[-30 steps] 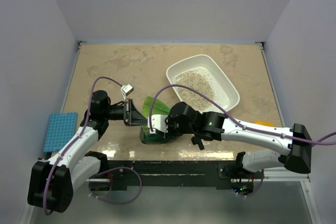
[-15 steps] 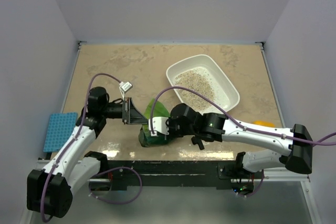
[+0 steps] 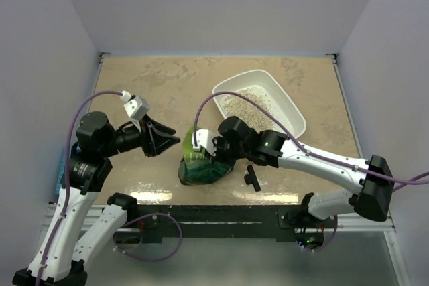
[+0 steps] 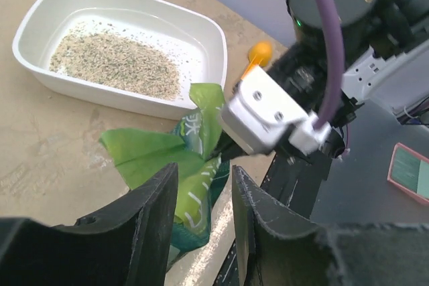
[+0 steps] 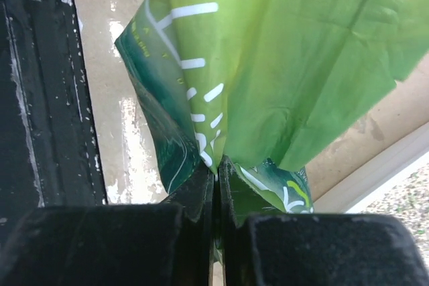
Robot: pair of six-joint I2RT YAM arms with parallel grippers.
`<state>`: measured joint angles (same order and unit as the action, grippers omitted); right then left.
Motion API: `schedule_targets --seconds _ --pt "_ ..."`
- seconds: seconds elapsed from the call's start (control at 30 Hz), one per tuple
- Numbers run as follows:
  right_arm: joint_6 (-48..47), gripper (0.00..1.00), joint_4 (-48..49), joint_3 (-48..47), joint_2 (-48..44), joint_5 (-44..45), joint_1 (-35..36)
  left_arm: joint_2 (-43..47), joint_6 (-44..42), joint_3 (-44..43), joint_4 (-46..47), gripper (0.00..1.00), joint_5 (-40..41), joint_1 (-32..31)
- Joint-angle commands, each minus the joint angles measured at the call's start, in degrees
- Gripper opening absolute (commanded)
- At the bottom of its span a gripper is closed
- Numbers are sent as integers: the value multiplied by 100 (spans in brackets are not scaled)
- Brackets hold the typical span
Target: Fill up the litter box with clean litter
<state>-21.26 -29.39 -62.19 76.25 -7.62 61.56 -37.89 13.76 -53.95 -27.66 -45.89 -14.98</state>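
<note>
1. Carrying everything, the counter (image 3: 134, 85) looks as it did a second ago. Only the bag on it has shifted.
2. The litter box (image 3: 287, 113) sits at the far right of the counter, where it was. It is beyond the bag and not touching it.
3. The green bag (image 3: 200, 165) has changed most. A second ago it lay stretched between my two grippers, leaning left. Now it stands bunched and more upright near the counter's near edge, held from the right side only.
4. The clean litter (image 3: 249, 102) lies as a thin speckled heap on part of the box floor, with bare white showing around it. It looks no larger than a second ago, so I judge the box only partly filled and more pouring needed.
5. My right gripper (image 5: 216, 165) is clamped on a fold of the bag, with no gap between the fingers.
6. My left gripper (image 4: 203, 177) has let go and swung up and back to the left. Its fingers stand a narrow gap apart with nothing between them. With the bag now one-handed, I judge the next pour needs either a fresh left grip or a careful lift and tip by the right arm alone. The floppy mouth could sag and spill onto the counter.
</note>
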Motion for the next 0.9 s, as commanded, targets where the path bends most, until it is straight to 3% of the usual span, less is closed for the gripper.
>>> schedule_targets --seconds 0.0,0.33,0.43,0.47,0.5,0.57,0.8,0.87 --pt "446 0 -340 -302 -128 -582 -670 316 -348 587 434 43 -34 -294" --pt "1202 0 47 -21 -31 -794 -847 -375 -1006 614 525 47 649 -1304" --pt "1291 0 179 84 -128 -811 -856 -842 -1165 457 586 49 1501 -2225" --pt "1299 0 188 85 -154 -820 -856 -956 -1200 430 595 49 1835 -2803" --pt "1317 0 205 85 -171 -829 -856 -1175 -1261 386 560 49 2482 -3069" --pt "1334 0 258 102 -224 -829 -865 -1413 -1410 272 455 50 2952 -3535" --pt "1387 0 381 181 -523 -891 -874 -1626 -1876 289 542 52 4525 -3854" --pt "1396 0 442 251 -593 -934 -874 -1555 -1982 341 647 52 4571 -3854"
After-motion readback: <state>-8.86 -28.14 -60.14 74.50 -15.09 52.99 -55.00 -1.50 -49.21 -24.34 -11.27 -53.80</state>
